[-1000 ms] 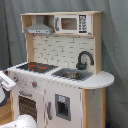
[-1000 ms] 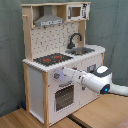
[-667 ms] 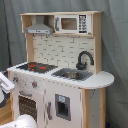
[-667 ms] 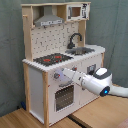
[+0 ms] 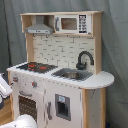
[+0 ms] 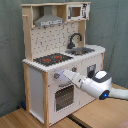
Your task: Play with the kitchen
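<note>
I see the kitchen (image 6: 60, 65) standing upright on a wooden floor (image 6: 20, 119) in front of a grey curtain (image 6: 10, 50); in the first exterior view it fills most of the frame (image 5: 65, 75).

On top, a grey hood (image 6: 49, 21) sits at the second exterior view's left, and a microwave-style cabinet (image 6: 76, 11) at the second exterior view's right. The pegboard back (image 6: 52, 40) runs below them.

On the counter (image 5: 100, 79) the hob (image 5: 36, 66) with red rings is on the first exterior view's left, the sink (image 5: 72, 74) just beside it on the first exterior view's right, and the black faucet (image 5: 84, 60) rises behind the sink.

The oven door (image 6: 64, 96) with its window is on the front under the hob, with knobs (image 6: 74, 69) in a row above it.

In the second exterior view the white arm (image 6: 97, 85) reaches in from the second exterior view's right, and its tool (image 6: 66, 75) is at the front panel, right by the left knob (image 6: 56, 76), above the oven door. I cannot tell if the tool's fingers are apart or together, or whether they touch the knob.

In the first exterior view only white arm parts show at the left edge (image 5: 4, 90) and bottom (image 5: 20, 122).
</note>
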`<control>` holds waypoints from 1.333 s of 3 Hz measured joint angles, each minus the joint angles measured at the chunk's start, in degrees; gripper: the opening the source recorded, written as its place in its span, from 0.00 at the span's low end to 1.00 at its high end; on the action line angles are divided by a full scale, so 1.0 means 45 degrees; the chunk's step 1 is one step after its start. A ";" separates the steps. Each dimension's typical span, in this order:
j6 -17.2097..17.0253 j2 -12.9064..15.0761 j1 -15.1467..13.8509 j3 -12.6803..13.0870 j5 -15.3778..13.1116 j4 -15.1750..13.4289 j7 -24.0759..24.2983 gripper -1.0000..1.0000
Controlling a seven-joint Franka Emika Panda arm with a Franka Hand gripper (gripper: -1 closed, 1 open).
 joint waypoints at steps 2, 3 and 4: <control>-0.0751 -0.0030 -0.0073 0.0307 -0.0008 0.0283 0.2778 1.00; -0.0924 -0.0027 -0.0211 0.0438 -0.0007 0.0439 0.4193 1.00; -0.1006 -0.0027 -0.0474 0.0688 -0.0007 0.0606 0.5566 1.00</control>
